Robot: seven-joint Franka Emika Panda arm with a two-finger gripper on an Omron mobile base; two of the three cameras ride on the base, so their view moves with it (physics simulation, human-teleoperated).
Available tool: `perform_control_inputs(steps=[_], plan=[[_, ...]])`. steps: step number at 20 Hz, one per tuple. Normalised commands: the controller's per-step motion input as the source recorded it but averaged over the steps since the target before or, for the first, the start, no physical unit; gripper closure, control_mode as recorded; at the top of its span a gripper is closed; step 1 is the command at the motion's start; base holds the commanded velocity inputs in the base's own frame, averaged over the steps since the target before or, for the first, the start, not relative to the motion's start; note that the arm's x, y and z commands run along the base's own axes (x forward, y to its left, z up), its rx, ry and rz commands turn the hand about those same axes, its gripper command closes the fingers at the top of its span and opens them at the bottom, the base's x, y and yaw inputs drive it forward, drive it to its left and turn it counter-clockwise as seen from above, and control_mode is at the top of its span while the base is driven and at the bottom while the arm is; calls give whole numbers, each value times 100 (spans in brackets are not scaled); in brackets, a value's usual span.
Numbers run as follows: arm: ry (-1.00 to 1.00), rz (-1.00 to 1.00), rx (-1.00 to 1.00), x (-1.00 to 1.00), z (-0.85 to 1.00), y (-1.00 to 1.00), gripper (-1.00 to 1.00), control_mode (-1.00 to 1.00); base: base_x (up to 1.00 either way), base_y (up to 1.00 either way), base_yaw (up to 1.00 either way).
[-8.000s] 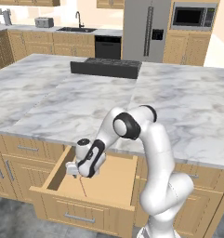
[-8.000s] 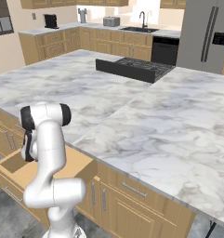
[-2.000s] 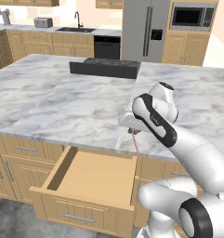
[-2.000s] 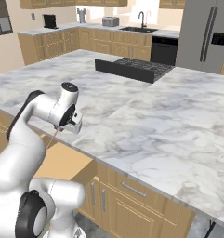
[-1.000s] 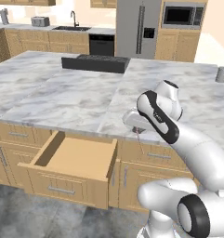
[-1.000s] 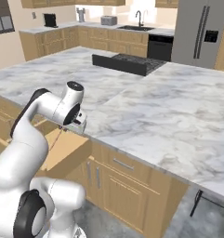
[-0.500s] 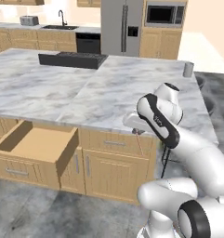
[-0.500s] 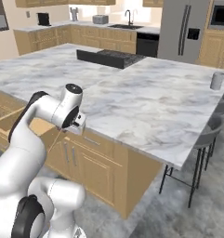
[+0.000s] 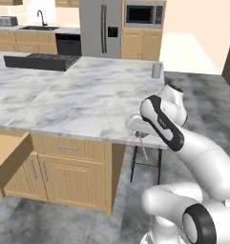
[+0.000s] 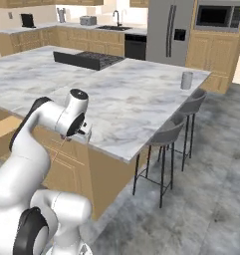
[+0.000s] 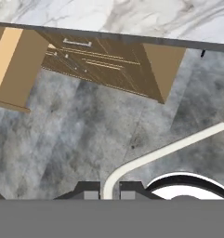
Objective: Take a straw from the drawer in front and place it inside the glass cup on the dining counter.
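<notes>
Broadly, dining counter (image 9: 73, 102) as the biggest thing: white-and-grey veined marble over light wooden cabinets, black cooktop (image 9: 37, 61) toward its far left. Fridge (image 10: 169, 31) and microwave (image 10: 212, 16) against the back wall beyond. Two grey stools (image 10: 167, 144) tucked at the counter's right end. Drawer (image 9: 9, 155) pulled out at the left edge of the left base view, well apart from the arm (in the hand view a pale wooden box (image 11: 13, 65) at upper left). Gripper (image 9: 139, 135) off the counter's near corner, over the floor, jaws closed on the straw (image 9: 143, 147). Straw hanging below the fingers, thin and reddish-pink; in the hand view a pale curved line (image 11: 153, 158) running up from between the fingertips (image 11: 89, 190). Glass cup (image 10: 186, 80) small, grey, upright near the counter's far right corner, well apart from the gripper (image 10: 66, 137)
</notes>
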Motion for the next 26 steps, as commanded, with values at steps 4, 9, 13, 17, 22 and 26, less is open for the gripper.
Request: perform_control_inputs(steps=[4,9,13,17,22,26], plan=[[0,0,0,0,0,0,100,100,0,-100,-3],[0,0,0,0,0,0,100,100,5,-100,-3],[0,0,0,0,0,0,100,100,18,-100,-2],[0,0,0,0,0,0,100,100,42,-100,-1],[0,0,0,0,0,0,100,100,66,-87,3],[0,0,0,0,0,0,100,100,87,-67,18]])
